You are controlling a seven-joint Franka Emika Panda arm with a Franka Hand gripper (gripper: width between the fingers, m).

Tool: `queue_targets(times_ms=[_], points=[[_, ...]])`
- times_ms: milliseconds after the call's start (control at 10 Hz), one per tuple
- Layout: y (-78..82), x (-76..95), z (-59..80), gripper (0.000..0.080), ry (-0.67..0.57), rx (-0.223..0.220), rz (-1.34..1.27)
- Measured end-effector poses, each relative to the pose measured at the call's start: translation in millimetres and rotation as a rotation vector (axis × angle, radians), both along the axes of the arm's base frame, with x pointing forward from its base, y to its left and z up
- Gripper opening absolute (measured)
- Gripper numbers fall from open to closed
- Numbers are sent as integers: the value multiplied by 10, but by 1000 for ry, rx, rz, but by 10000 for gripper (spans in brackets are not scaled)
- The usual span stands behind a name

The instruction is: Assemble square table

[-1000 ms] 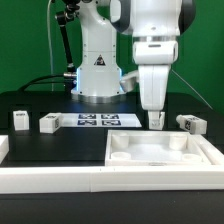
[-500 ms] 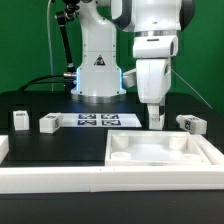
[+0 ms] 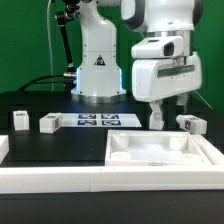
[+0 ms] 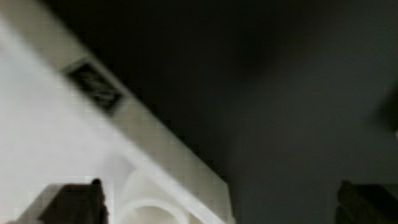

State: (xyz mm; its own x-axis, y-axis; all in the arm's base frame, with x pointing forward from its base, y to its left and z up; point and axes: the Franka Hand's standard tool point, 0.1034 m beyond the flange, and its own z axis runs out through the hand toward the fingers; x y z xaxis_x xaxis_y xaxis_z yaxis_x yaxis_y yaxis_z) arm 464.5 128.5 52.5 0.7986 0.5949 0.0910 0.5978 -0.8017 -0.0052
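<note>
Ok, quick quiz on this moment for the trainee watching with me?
1. How many loose legs stand on the black table in the exterior view?
2. True or false: the fingers are shut on a leg.
3. The marker board lies: A flat on the black table, B between the fingers, C propped against a leg.
Key: 1 four; 2 false, they are open and hold nothing; 3 A.
</note>
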Motion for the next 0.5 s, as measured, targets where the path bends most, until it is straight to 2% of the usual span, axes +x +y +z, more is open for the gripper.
queue_targets(times_ms=[100,300,500], points=[[94,-30,-6,649,6,7,-54],[74,-23,-8,649,17,25,-162],[176,-83,-23,649,30,36,-261]])
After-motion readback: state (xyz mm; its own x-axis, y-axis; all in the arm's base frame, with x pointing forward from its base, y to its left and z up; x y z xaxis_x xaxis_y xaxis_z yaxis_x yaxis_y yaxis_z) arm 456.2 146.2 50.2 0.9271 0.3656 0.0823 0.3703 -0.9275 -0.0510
